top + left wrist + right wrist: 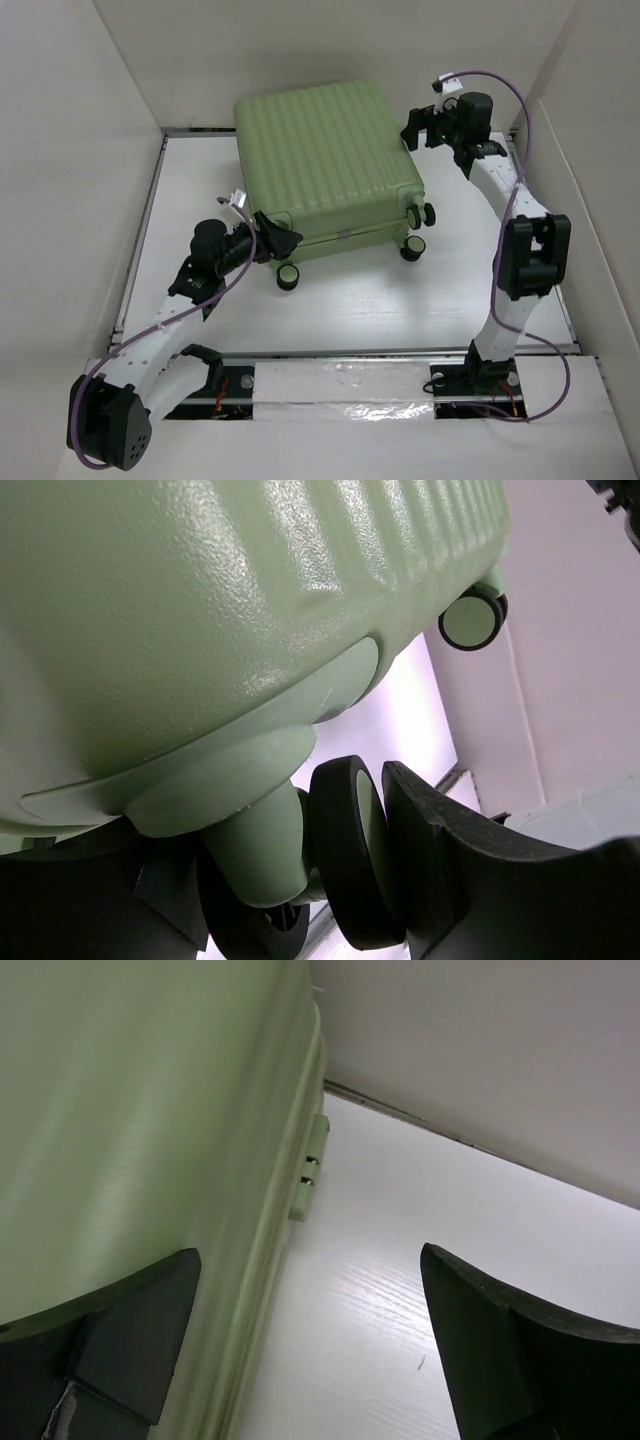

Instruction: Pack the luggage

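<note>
As the suitcase (325, 160) lies closed, the left gripper (272, 241) pinches its corner wheel (350, 860), seemingly to steady it, while the right gripper (420, 128) gapes alongside.

Even bright overhead light noted; soft shadow cast beneath the luggage (330, 170); near surfaces blurred in wrist views

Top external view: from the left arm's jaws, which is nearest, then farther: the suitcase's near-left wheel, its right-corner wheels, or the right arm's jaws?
1. Near-left wheel, right beside the left arm's jaws.
2. Right-corner wheels, across the suitcase.
3. Right arm's jaws, far right, by the suitcase's back corner.
</note>
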Available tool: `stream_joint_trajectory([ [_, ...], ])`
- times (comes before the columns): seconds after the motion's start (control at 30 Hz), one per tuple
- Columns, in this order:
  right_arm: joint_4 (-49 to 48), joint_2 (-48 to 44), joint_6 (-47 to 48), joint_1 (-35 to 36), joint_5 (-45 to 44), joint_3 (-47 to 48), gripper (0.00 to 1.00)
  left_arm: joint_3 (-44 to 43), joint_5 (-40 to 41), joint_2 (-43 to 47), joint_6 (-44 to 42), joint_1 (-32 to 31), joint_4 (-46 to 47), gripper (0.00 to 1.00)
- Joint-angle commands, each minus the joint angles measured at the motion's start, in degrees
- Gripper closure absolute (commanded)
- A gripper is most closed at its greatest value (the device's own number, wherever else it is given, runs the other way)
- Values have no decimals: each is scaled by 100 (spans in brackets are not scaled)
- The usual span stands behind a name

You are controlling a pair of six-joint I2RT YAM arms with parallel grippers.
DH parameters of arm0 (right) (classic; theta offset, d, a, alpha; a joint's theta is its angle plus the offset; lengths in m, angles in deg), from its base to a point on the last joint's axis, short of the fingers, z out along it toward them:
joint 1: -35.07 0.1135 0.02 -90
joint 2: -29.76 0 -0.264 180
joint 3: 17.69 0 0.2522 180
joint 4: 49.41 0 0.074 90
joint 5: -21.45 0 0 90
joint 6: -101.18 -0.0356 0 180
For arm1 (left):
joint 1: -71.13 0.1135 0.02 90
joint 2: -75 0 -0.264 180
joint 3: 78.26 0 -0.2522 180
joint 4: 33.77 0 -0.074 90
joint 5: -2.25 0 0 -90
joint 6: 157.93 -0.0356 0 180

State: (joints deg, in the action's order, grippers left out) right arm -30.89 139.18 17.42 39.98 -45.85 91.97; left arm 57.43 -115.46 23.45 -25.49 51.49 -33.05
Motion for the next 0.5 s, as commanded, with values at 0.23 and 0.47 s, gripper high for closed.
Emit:
stream_joint_trajectory([
  [0.23,-1907,-3434,-888,265,306,-2298,0,57,-763,330,309,-233,2814,100],
  [0.47,-3399,-6466,-983,1598,-332,-5946,100,338,-895,-109,1012,-233,4149,100],
])
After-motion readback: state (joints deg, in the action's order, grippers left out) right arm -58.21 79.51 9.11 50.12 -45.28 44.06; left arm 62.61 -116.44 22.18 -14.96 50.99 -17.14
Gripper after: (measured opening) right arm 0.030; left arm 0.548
